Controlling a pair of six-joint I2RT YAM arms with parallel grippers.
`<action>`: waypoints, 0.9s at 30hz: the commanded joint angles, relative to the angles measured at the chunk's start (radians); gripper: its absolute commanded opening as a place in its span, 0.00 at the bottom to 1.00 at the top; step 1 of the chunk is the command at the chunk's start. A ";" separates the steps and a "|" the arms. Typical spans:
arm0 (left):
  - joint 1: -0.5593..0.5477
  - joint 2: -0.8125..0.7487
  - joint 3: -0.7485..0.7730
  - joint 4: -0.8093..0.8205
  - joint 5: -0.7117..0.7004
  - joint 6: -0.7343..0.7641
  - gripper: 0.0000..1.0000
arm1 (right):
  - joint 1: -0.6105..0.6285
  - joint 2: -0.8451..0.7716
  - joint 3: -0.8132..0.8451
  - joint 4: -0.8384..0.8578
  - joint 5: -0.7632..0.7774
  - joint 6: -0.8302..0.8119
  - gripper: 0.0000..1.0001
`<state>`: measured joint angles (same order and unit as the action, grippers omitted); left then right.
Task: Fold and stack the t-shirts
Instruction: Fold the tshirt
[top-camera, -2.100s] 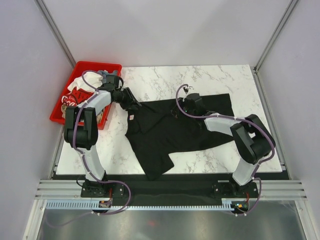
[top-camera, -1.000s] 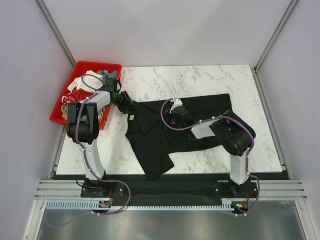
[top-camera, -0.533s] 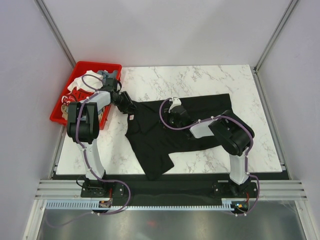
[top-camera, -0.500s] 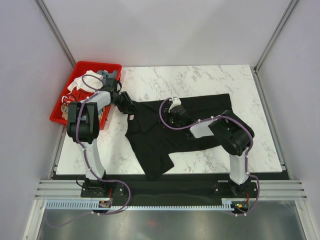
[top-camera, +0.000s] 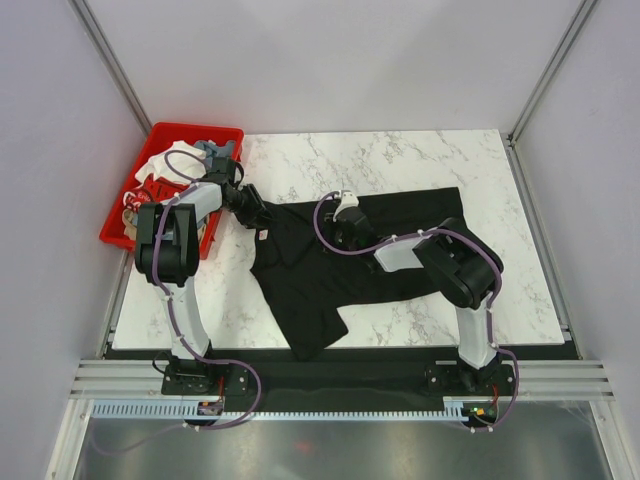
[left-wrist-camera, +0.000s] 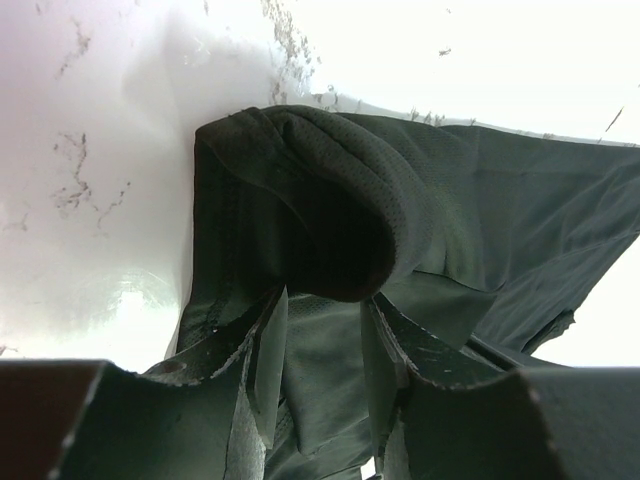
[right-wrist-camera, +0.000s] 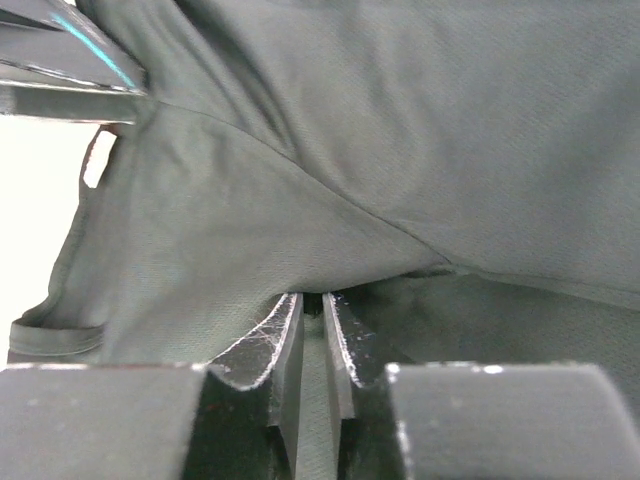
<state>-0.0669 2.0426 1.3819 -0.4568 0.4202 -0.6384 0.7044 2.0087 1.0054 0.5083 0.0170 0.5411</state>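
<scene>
A black t-shirt (top-camera: 330, 270) lies spread and rumpled across the middle of the marble table (top-camera: 420, 160). My left gripper (top-camera: 258, 215) is at its upper left corner. In the left wrist view a thick bunch of the black t-shirt (left-wrist-camera: 330, 230) humps over the fingertips, and the left gripper (left-wrist-camera: 322, 297) has its half-parted jaws at the cloth, not yet holding it. My right gripper (top-camera: 340, 228) rests low on the shirt's upper middle. In the right wrist view the right gripper (right-wrist-camera: 313, 297) is nearly closed, about to pinch the black t-shirt (right-wrist-camera: 400, 120).
A red bin (top-camera: 165, 132) stands at the table's back left corner, right beside my left arm. It holds a white tee (top-camera: 160, 165), a red tee (top-camera: 146, 192) and a grey-blue one (top-camera: 215, 150). Grey walls close in both sides.
My right gripper has slid left along the shirt toward the collar area and opened a little. The left gripper has come down a little.
</scene>
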 joint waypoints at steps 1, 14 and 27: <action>0.006 0.010 0.031 0.018 -0.001 0.025 0.43 | 0.006 0.010 0.041 -0.019 0.043 -0.020 0.20; 0.006 0.010 0.031 0.018 -0.017 0.022 0.43 | 0.010 -0.149 0.007 -0.142 0.029 0.002 0.00; 0.006 -0.129 -0.030 0.015 -0.031 0.046 0.48 | 0.014 -0.252 -0.047 -0.206 -0.014 0.046 0.00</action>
<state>-0.0669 2.0235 1.3716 -0.4465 0.4152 -0.6346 0.7116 1.7844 0.9649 0.3061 0.0257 0.5652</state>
